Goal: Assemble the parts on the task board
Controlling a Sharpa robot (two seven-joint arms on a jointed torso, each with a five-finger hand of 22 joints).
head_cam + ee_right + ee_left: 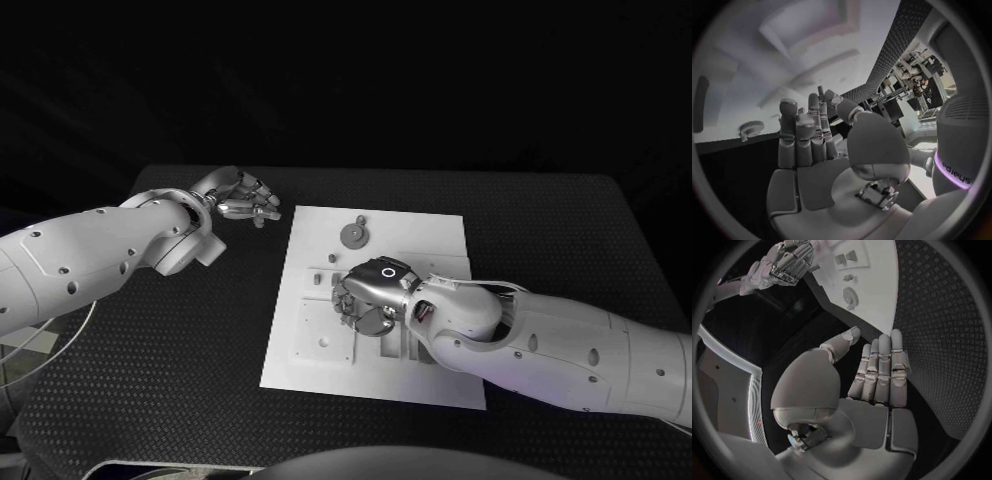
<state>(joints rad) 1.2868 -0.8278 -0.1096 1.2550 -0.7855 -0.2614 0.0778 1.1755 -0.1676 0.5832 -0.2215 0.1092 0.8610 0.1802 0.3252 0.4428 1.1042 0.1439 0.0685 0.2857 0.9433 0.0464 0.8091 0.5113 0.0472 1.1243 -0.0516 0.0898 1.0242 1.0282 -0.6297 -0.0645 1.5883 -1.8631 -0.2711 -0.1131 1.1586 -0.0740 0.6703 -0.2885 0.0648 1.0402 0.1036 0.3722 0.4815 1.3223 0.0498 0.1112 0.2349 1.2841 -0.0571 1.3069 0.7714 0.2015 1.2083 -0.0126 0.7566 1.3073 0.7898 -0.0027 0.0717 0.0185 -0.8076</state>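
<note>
Overhead, the right hand (372,290) hovers low over the middle of the white task board (418,235) on the black tabletop (548,230), its fingers curled down among the moulded recesses — whether they pinch a part cannot be told from above. A small round gear (355,235) lies free on the board's far end. The left hand (238,195) waits off the board's far left corner, fingers loosely apart, holding nothing.

From the left wrist, that hand's fingers (879,370) stand straight and side by side, empty, with the gear (851,297) beyond them.

From the right wrist, the fingers (804,135) rise upright and seem to pinch a small part against the thumb; the gear (751,129) sits beside them. It looks light, rigid, toothed — probably best pinched by its rim.
</note>
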